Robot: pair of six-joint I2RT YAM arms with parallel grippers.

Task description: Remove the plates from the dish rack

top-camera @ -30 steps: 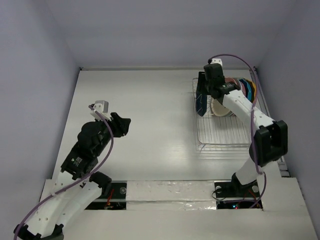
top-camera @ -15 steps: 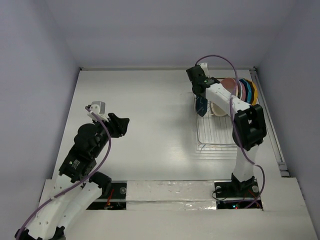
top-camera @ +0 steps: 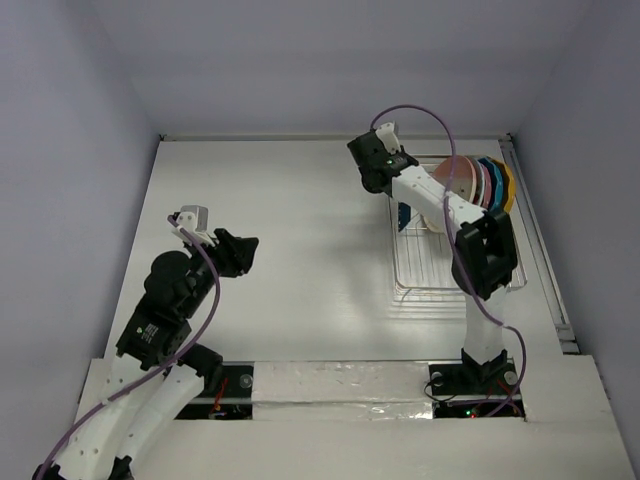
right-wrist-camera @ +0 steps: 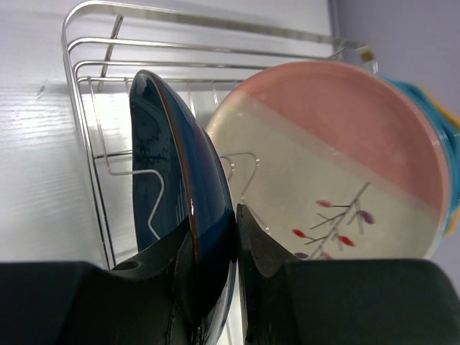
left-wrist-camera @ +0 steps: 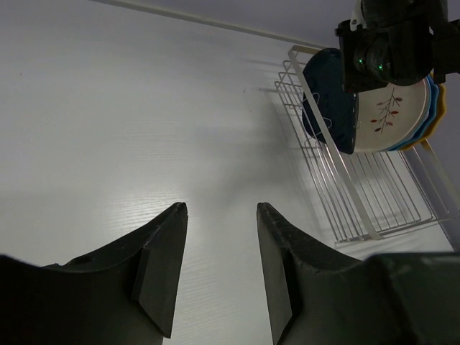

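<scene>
My right gripper (right-wrist-camera: 233,212) is shut on the rim of the dark blue plate (right-wrist-camera: 154,165), which stands on edge at the left end of the silver wire dish rack (right-wrist-camera: 215,16). In the top view the gripper (top-camera: 385,172) is above the rack's (top-camera: 440,275) far left corner, the dark plate (top-camera: 403,217) hanging below it. The white plate with red marks (right-wrist-camera: 309,187) stands right behind it. Pink (top-camera: 465,180), bright blue (top-camera: 492,180) and yellow (top-camera: 507,185) plates stand behind that. My left gripper (top-camera: 240,250) is open and empty, far left of the rack.
The left wrist view shows its open gripper (left-wrist-camera: 219,208) over bare white table, with the rack (left-wrist-camera: 359,194) and the dark plate (left-wrist-camera: 323,93) ahead to the right. Grey walls close in the table on three sides. The rack's near half holds no plates.
My right wrist has swung left, from above the rack's far end to its left corner, keeping hold of the dark blue plate. The left arm has barely moved.
</scene>
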